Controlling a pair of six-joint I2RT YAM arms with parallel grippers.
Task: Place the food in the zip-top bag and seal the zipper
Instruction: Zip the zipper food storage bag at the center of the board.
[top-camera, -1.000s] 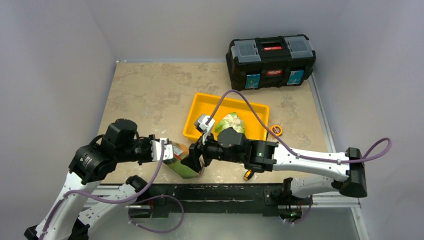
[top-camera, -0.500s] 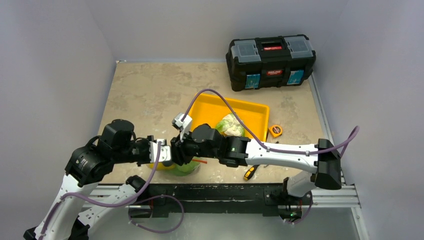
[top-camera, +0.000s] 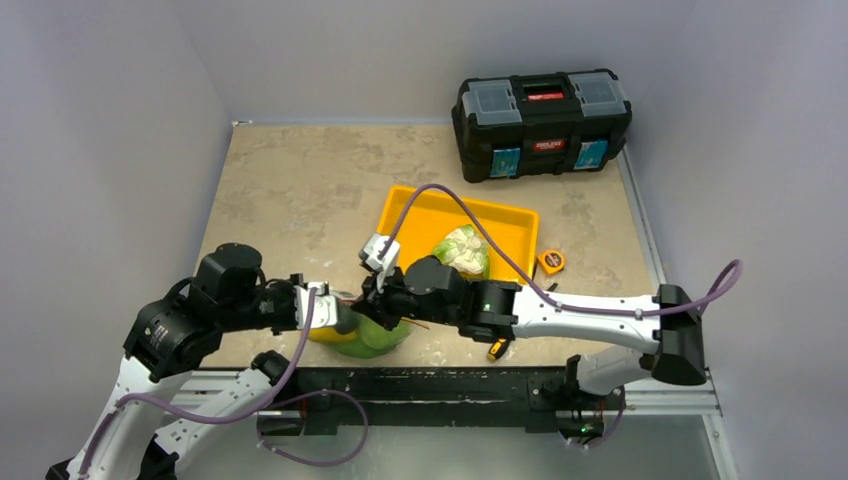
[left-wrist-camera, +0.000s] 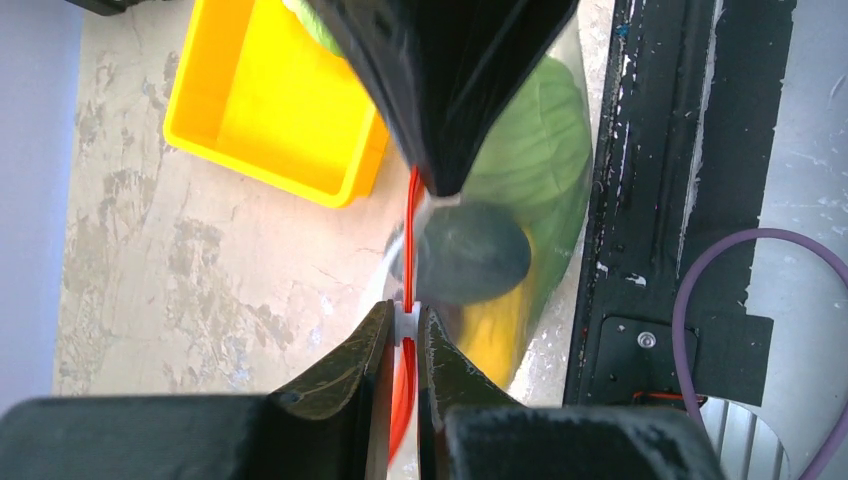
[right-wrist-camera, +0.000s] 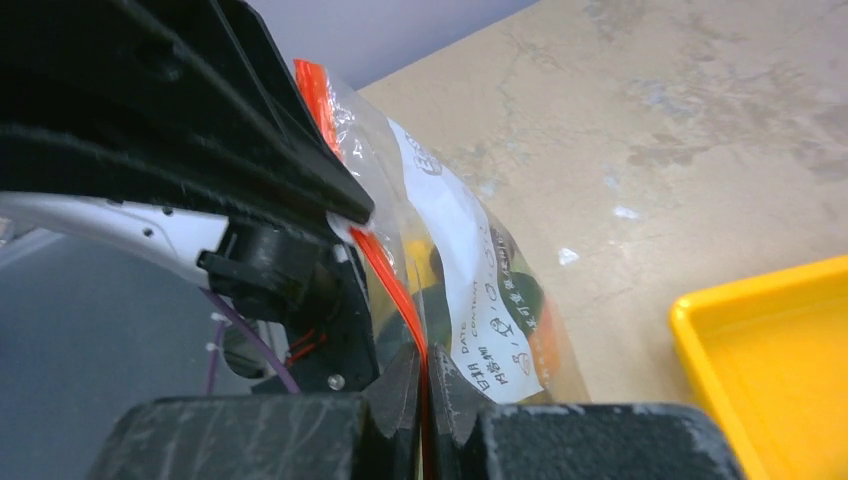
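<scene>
white label (right-wrist-camera: 470, 290) on zip-top bag (right-wrist-camera: 385, 190), "date content", toolbox (top-camera: 541, 110) labels illegible

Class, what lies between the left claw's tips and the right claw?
A short stretch of the red-orange zipper, pinched by the left claw below and the right claw above, seen in the left wrist view.

Zip-top bag (top-camera: 374, 338), clear, lower centre, holding green cabbage (left-wrist-camera: 545, 130) and dark oval piece (left-wrist-camera: 470, 255); red-orange zipper (left-wrist-camera: 412, 215) stretched straight.

You have the right gripper (right-wrist-camera: 424, 372) pinched closed on the red-orange zipper (right-wrist-camera: 388, 278) of the clear zip-top bag (right-wrist-camera: 470, 275), with a yellow tray (right-wrist-camera: 750, 335) corner at lower right.
</scene>
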